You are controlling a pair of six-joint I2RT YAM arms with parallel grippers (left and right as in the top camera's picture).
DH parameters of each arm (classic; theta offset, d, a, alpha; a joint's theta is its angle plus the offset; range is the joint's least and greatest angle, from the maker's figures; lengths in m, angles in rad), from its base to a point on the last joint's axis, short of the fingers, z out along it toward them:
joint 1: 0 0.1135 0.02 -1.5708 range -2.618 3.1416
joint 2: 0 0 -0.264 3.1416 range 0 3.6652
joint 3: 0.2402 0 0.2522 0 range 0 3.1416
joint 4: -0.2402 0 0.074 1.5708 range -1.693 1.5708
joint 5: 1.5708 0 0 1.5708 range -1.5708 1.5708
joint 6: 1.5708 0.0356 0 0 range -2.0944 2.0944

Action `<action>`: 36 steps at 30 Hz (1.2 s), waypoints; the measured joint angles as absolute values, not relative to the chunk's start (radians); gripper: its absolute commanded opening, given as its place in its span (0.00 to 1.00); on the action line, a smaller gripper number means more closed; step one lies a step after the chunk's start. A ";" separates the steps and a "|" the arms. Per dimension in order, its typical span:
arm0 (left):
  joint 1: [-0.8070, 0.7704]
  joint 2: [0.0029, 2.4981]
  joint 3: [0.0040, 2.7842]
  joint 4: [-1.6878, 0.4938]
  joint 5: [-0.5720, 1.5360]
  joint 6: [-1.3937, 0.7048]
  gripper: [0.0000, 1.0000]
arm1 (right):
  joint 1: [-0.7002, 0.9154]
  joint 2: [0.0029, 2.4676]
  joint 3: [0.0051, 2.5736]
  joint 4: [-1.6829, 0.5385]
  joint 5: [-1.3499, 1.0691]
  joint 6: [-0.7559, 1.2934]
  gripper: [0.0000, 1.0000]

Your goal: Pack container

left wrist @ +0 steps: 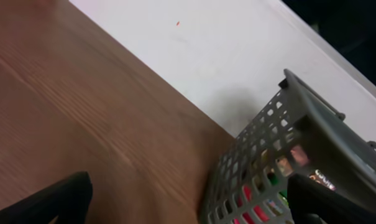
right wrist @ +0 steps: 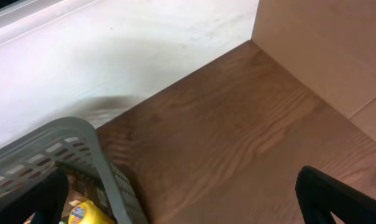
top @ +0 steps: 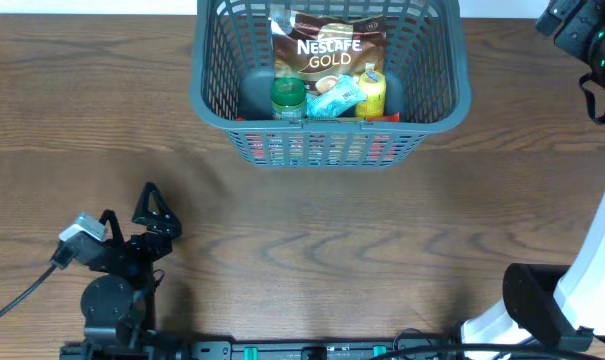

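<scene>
The dark grey slotted container [top: 197,92] stands at the back middle of the wooden table. It holds a Nescafe Gold bag [top: 327,50], a green-lidded jar [top: 288,98], a blue packet [top: 334,98], a yellow bottle [top: 370,92] and something red at the bottom [top: 382,148]. My left gripper [top: 154,205] is open and empty at the front left, far from the container; its wrist view shows the container's corner [left wrist: 312,118]. My right gripper [top: 582,25] is open and empty at the back right, beside the container's rim [right wrist: 82,134] and the yellow bottle [right wrist: 85,213].
A white wall [left wrist: 225,56] runs along the table's far edge. A brown cardboard-like panel [right wrist: 324,43] stands at the table's back right. The right arm's white base [top: 542,300] sits at the front right and a black rail [top: 312,350] lies along the front edge.
</scene>
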State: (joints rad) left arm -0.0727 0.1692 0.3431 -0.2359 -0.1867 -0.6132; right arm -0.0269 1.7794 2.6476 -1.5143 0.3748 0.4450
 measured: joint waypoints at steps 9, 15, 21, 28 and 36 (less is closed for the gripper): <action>-0.073 0.131 0.206 -0.147 -0.186 -0.632 0.98 | -0.027 1.779 2.648 -1.514 0.375 0.445 0.99; -0.073 0.117 0.160 -0.122 -0.186 -0.648 0.98 | -0.027 1.779 2.648 -1.514 0.375 0.445 0.99; -0.073 0.109 0.136 -0.122 -0.186 -0.656 0.99 | -0.027 1.779 2.648 -1.514 0.375 0.445 0.99; -0.073 0.109 0.111 -0.118 -0.186 -0.658 0.98 | -0.027 1.779 2.648 -1.514 0.375 0.445 0.99; -0.073 0.109 0.086 -0.116 -0.186 -0.658 0.98 | -0.027 1.779 2.648 -1.514 0.375 0.445 0.99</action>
State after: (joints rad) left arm -0.0727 0.1093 0.0860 -0.1158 -0.1864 -0.6582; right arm -0.0269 1.7794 2.6476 -1.5143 0.3748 0.4446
